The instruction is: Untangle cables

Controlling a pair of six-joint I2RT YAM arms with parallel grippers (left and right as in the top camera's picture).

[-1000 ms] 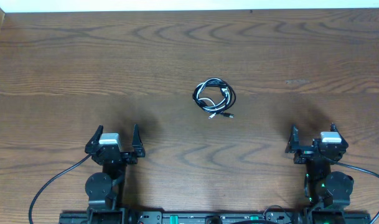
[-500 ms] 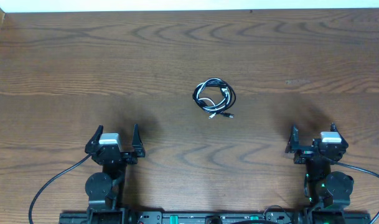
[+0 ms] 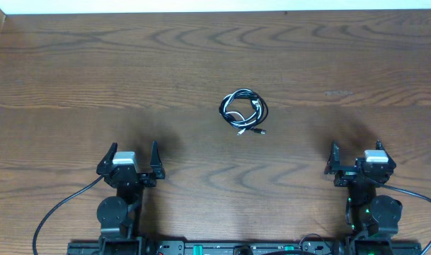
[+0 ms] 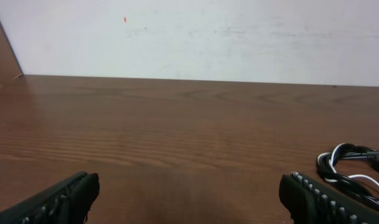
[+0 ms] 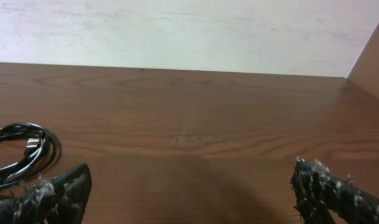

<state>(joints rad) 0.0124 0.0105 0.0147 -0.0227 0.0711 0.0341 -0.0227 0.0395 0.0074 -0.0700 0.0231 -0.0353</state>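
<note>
Two cables [image 3: 243,112], black and white, lay coiled together ahead, between my left gripper [image 3: 134,151] and right gripper [image 3: 357,151], both wide and empty. I judged them light and limp; best taken by an outer loop.

Seemingly a robot lab: bare wood-grain table [image 4: 177,124] under the left gripper [image 4: 186,186], plain white wall [image 4: 208,37] far ahead.

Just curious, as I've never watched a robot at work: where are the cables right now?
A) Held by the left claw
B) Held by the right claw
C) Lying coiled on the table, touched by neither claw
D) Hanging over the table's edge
C: the cables lie in a small coil on the table, while the left gripper and right gripper are both open, empty and apart from them.
</note>
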